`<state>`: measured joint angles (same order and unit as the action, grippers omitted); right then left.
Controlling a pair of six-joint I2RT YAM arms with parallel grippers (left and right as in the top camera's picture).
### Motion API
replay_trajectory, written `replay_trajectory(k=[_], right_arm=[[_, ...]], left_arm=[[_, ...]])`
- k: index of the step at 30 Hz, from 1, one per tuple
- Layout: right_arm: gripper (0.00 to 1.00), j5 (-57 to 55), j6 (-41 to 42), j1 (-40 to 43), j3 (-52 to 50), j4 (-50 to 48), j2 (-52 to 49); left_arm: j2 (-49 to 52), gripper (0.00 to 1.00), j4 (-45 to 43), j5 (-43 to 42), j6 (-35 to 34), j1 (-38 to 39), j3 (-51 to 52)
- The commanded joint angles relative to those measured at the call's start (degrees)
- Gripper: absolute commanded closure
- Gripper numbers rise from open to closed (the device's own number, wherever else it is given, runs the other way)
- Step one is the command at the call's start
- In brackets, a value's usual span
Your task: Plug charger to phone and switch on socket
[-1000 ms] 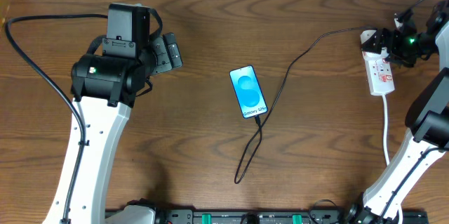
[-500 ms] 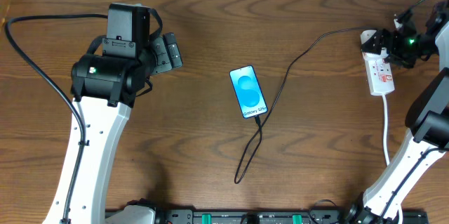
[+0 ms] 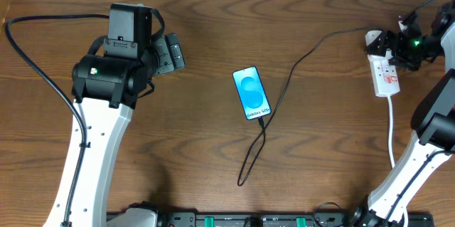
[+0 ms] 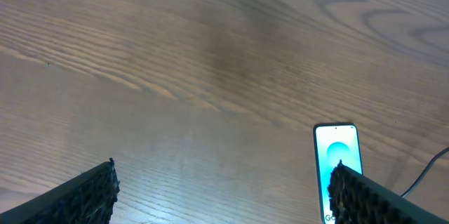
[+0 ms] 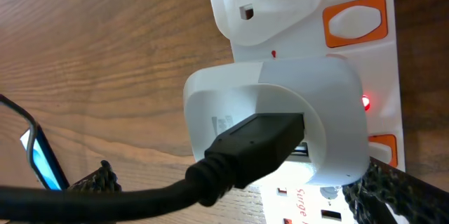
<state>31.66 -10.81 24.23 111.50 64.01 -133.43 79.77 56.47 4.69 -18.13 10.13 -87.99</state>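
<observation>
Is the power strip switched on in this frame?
Apparently on: in the right wrist view a small red light glows on the socket, beside the white adapter that the charger plugs into.

The socket [image 5: 382,76] bears "Surge"; the phone [image 3: 252,93] shows unreadably small text.

Table [image 3: 213,149]: brown wood, clear grain, smooth, low satin sheen w/ soft glare patches. Phone [image 3: 252,93]: screen glossy, glass-like. Socket [image 5: 382,69]: white plastic, smooth, semi-gloss; orange switches [image 5: 354,22] smooth plastic too. White adapter [image 5: 280,112]: smooth plastic, slight shine. Charger [image 5: 256,143]: black plug matt plastic, cable matt, rubbery-looking. Left fingers [image 4: 84,196]: black pads, rough knobbly texture, matt.
</observation>
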Motion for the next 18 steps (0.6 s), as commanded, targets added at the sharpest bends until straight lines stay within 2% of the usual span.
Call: replay_trajectory(k=[1, 18], right_arm=[[0.01, 4.20, 0.72, -0.68, -1.77, -0.11, -0.85], [0.01, 4.26, 0.90, 1.62, -1.62, 1.79, -0.55]], left_arm=[[-0.04, 0.05, 0.09, 0.74, 0.52, 0.07, -0.63], [-0.04, 0.05, 0.11, 0.74, 0.52, 0.07, -0.63]])
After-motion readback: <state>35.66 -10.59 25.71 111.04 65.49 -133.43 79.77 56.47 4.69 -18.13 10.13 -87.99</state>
